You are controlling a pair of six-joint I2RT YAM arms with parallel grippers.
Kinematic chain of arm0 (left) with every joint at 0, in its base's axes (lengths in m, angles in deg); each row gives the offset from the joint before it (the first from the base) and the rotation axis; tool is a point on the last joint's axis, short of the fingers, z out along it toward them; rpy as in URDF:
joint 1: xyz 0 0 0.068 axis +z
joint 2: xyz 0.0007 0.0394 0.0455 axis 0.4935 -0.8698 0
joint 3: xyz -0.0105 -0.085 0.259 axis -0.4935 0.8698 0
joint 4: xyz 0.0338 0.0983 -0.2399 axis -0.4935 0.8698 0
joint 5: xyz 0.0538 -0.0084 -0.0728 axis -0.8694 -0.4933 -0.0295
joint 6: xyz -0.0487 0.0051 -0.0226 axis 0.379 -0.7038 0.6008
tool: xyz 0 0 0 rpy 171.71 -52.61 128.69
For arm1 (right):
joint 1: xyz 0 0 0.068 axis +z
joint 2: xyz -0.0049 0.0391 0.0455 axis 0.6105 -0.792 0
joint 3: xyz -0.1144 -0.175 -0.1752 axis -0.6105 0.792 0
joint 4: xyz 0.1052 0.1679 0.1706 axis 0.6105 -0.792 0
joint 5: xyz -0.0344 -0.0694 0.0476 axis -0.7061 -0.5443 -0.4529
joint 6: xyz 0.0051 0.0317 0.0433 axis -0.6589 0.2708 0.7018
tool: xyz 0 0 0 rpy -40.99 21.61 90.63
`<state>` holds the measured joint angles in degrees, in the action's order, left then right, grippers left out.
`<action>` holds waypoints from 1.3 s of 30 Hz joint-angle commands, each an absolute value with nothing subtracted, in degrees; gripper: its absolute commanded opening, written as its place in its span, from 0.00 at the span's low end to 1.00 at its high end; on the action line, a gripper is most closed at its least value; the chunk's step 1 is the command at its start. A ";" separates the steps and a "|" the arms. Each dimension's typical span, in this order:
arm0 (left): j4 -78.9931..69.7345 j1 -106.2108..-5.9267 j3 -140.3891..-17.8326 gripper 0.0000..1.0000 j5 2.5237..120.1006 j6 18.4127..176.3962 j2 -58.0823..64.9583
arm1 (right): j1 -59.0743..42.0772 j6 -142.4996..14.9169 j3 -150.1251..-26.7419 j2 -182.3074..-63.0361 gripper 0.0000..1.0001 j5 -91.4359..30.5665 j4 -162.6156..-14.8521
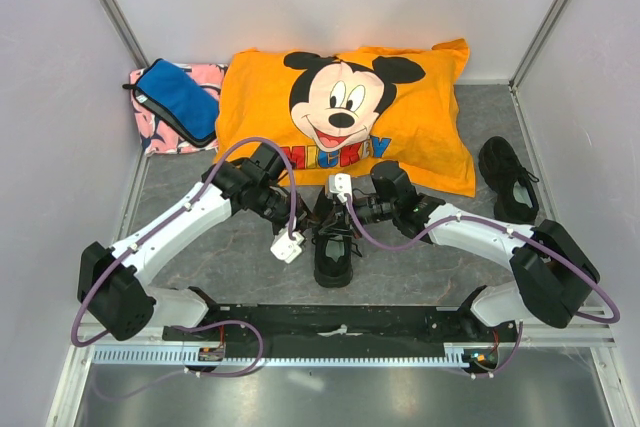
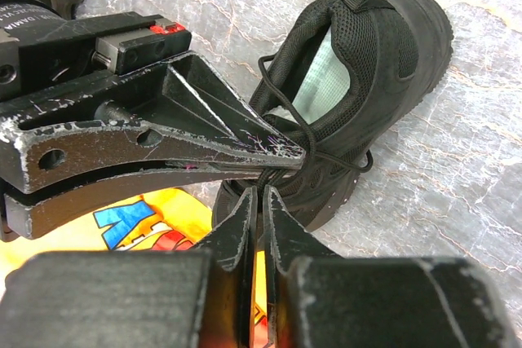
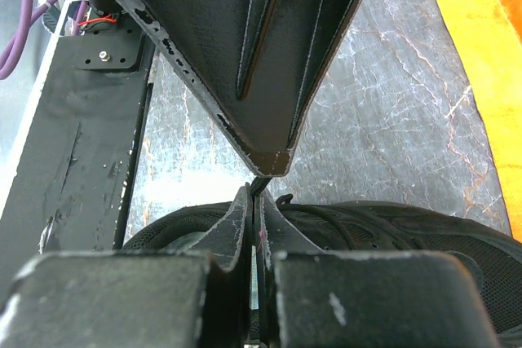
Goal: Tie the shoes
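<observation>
Top view: both arms meet over the middle shoe (image 1: 335,255), so its tongue and eyelets are mostly hidden under the wrists. Only the lower half shows clearly. It sits centre-frame on the grey marble counter (image 1: 240,257), just below the orange Mickey pillow (image 1: 420,117). Its long axis runs up-down in the frame, toe twd the pillow and heel twd the arm bases. The left wrist view backs this up, w/ the heel tab at upper right and a pale insole (image 2: 322,79) showing inside. The 2nd shoe (image 1: 508,179) lies at mid-right, next to the pillow's lower right corner and well apart from the arms. Its axis is also roughly up-down; can't tell toe from heel there. Left gripper (image 2: 263,197): jaws pressed together, only a sliver of gap. Right gripper (image 3: 254,197): jaws also pressed together, tips almost touching the left's. A thin black lace (image 2: 306,124) loops from the eyelets into where the tips meet, and each pair looks pinched on it. Can't tell if it's one strand or two. In the right wrist view the shoe is cut off at the bottom edge.
</observation>
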<state>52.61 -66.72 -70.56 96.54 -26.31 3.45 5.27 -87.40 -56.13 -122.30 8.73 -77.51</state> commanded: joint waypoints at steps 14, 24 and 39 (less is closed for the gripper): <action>40.98 -64.73 -68.47 0.02 98.75 -14.20 4.31 | 0.61 -85.29 -60.61 -120.79 0.41 9.39 -77.42; 38.17 -64.29 -67.94 0.02 100.42 -9.80 3.43 | -3.70 -92.13 -56.58 -112.00 0.44 8.16 -87.16; 37.29 -63.85 -67.32 0.02 101.30 -7.69 3.08 | 2.54 -95.13 -47.96 -110.23 0.45 -0.37 -85.94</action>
<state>38.84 -64.25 -67.87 98.74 -9.94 3.43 1.23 -93.92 -48.72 -110.65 1.89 -88.43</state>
